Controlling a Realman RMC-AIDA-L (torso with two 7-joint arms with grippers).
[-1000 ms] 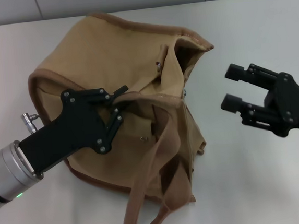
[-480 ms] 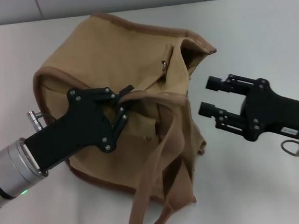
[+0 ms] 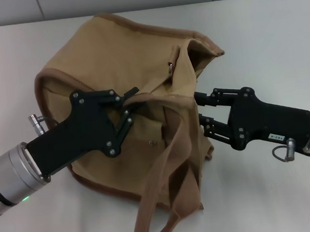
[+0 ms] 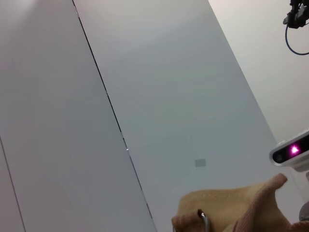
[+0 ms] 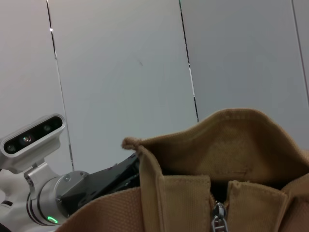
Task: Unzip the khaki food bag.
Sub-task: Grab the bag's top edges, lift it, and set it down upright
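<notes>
The khaki food bag [image 3: 111,49] sits slumped in the middle of the white table, with its handles [image 3: 161,191] hanging toward the front. A metal zipper pull [image 3: 170,67] shows near the bag's top right, and close up in the right wrist view [image 5: 219,215]. My left gripper [image 3: 128,105] reaches in from the left and is shut on the bag's top fabric edge. My right gripper [image 3: 199,109] is open, with its fingertips against the bag's right side, below the zipper pull. The bag's top also shows in the left wrist view [image 4: 227,208].
The white table [image 3: 268,41] extends around the bag, and a grey wall runs along its far edge. The left arm [image 5: 72,193] and its wrist camera show in the right wrist view, beyond the bag.
My right gripper has moved left from open table to the bag's right side. My left gripper has kept its hold on the fabric and barely moved.
</notes>
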